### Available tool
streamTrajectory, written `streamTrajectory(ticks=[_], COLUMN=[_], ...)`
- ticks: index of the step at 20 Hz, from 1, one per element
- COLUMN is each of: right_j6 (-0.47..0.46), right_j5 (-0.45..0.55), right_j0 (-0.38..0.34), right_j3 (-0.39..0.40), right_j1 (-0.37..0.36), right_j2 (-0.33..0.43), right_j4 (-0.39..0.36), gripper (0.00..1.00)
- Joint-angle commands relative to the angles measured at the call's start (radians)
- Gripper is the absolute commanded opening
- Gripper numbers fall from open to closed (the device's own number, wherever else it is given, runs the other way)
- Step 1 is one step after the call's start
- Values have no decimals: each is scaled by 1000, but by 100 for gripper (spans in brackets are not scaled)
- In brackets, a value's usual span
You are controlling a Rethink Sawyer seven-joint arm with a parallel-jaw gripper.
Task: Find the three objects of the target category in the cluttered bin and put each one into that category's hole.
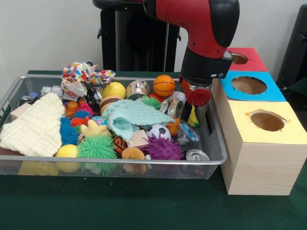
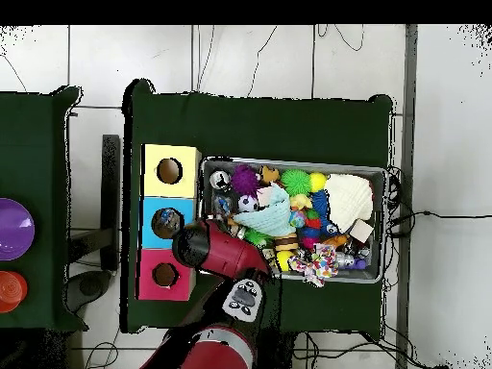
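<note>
While end effector [image 1: 200,112] dips into bin [image 1: 211,158] | can [image 1: 197,155] nearer camera (grip unclear)

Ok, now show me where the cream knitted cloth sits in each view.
Front view: cream knitted cloth lies at the bin's left end, against the near rim.
Overhead view: it lies at the bin's right end, near the top wall.
Shared landmark: the yellow-topped box stands beyond the bin's opposite end.
</note>
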Motion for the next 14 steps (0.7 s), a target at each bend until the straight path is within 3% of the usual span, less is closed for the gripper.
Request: streamTrajectory(ticks=[1,10,14], right_j6=[110,147,154], right_j5=[90,307,359], right_j0=[-29,-14,-10], right_j3=[-96,-151,-182], right_j1=[32,-15,-18], right_j2=[41,-1,-18], right_j4=[52,58,49], gripper=[0,0,0])
